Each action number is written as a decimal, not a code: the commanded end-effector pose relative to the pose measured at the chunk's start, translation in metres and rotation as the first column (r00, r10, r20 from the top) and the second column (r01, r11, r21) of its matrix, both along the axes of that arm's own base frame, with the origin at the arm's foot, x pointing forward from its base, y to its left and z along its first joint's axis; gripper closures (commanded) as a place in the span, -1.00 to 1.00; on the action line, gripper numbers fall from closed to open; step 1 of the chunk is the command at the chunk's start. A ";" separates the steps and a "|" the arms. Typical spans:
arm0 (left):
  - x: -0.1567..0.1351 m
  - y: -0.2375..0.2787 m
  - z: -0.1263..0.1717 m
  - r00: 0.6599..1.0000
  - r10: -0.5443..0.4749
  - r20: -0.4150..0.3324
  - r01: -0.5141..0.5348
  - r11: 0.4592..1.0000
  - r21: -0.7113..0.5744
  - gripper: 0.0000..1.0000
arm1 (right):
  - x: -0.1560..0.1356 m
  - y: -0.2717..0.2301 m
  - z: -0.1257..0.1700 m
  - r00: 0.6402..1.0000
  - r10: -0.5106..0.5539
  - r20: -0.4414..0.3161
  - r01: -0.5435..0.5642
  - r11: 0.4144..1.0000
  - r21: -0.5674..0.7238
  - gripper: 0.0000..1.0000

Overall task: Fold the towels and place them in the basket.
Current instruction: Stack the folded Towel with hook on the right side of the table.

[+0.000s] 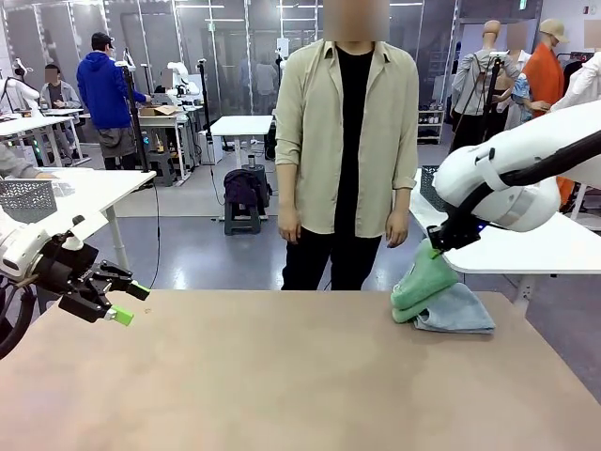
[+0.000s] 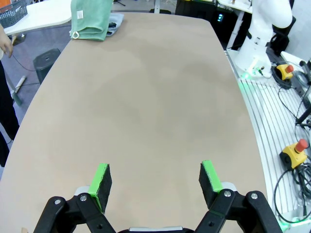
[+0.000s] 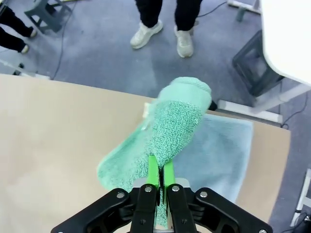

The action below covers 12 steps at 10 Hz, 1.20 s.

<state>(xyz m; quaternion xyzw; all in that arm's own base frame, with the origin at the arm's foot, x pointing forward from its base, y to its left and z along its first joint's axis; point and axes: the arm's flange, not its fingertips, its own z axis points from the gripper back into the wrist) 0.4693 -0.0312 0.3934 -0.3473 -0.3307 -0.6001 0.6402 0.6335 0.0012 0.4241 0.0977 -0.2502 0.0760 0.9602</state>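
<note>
tan worktop (image 1: 282,376) in busy lab | right gripper (image 3: 161,177) fingers pinching folded mint-green terry towel (image 1: 424,282), laying it on pale grey-blue towel (image 1: 455,310) | left gripper (image 1: 120,303) idling, fingers spread

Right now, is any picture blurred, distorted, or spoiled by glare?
Front view: even indoor light, sharp on the table, no glare. Left wrist view: the table's edges bow from the wide lens; the open left hand is crisp. Right wrist view: the green towel is sharp enough to show its loops, but the right hand, shut on it, looks oversized so close.
</note>
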 end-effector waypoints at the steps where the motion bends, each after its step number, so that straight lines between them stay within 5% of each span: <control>1: 0.000 0.000 0.003 1.000 0.006 -0.013 -0.006 1.000 0.010 -0.83 | 0.005 -0.017 -0.010 0.998 -0.033 0.045 0.035 0.998 -0.056 0.91; 5: 0.000 0.000 0.003 1.000 0.006 -0.013 -0.006 1.000 0.010 -0.83 | 0.012 -0.052 -0.018 0.996 -0.081 0.028 0.084 0.984 -0.158 0.91; 10: 0.000 0.000 0.003 1.000 0.006 -0.013 -0.006 1.000 0.010 -0.83 | 0.007 -0.064 -0.025 0.996 -0.089 -0.014 0.084 0.975 -0.208 -0.10; 12: 0.000 0.000 0.003 1.000 0.006 -0.013 -0.006 1.000 0.010 -0.83 | -0.018 -0.069 0.021 0.997 -0.076 -0.008 0.072 0.966 -0.250 -0.02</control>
